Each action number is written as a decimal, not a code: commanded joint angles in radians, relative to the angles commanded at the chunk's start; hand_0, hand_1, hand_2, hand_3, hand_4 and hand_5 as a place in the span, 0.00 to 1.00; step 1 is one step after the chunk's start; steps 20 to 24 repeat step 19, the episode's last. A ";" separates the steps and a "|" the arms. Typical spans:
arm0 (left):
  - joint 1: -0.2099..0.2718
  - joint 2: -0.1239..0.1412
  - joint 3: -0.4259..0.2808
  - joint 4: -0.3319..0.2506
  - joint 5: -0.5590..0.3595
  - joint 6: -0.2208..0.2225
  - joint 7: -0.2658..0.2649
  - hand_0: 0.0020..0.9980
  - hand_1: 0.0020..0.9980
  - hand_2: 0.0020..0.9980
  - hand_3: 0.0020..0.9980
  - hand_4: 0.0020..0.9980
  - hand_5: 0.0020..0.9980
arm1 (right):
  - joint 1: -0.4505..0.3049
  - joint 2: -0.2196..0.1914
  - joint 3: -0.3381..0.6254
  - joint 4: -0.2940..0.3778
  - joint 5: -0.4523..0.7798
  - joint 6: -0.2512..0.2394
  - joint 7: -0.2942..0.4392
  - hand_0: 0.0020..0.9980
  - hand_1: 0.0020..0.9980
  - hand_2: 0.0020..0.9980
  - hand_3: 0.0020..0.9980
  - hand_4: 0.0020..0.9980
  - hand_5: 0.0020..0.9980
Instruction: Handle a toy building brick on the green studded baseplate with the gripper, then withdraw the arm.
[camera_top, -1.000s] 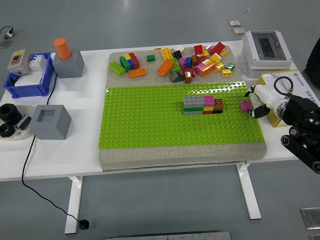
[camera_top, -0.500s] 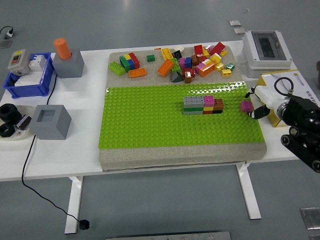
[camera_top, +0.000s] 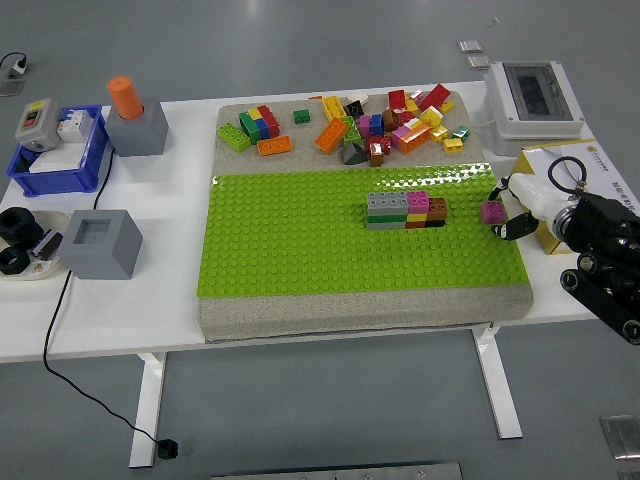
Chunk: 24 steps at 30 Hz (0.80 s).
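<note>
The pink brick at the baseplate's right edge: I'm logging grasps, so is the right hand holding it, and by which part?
The right hand is beside the pink brick, its fingers close to the brick's right side. Whether they grip it cannot be told.

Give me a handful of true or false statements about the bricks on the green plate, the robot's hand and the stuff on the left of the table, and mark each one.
1. A small magenta toy brick sits near the right edge of the green studded baseplate. True.
2. The robot's right hand is at the baseplate's right side, close to that brick. True.
3. The short wall of stacked bricks on the baseplate is entirely grey. False: it has grey, pink, green, orange, brown and black parts.
4. The loose pile of mixed bricks lies at the table's near edge. False: it lies beyond the baseplate, at the far side.
5. An orange cylinder stands on a grey block at the left. True.
</note>
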 joint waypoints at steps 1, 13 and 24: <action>0.000 0.000 0.000 0.000 0.000 0.000 0.000 0.79 0.81 0.76 0.45 1.00 0.88 | 0.001 0.001 0.000 -0.003 0.002 0.000 0.001 0.81 0.81 0.86 0.66 0.76 0.16; -0.003 0.004 -0.003 0.000 0.008 -0.002 -0.001 0.79 0.81 0.76 0.45 1.00 0.88 | 0.015 0.007 0.003 -0.023 0.013 -0.003 0.006 0.81 0.81 0.86 0.66 0.77 0.17; -0.006 0.006 -0.002 0.000 0.008 -0.003 -0.002 0.79 0.81 0.76 0.45 1.00 0.88 | 0.020 0.007 0.002 -0.029 0.018 -0.004 0.008 0.81 0.81 0.85 0.66 0.77 0.18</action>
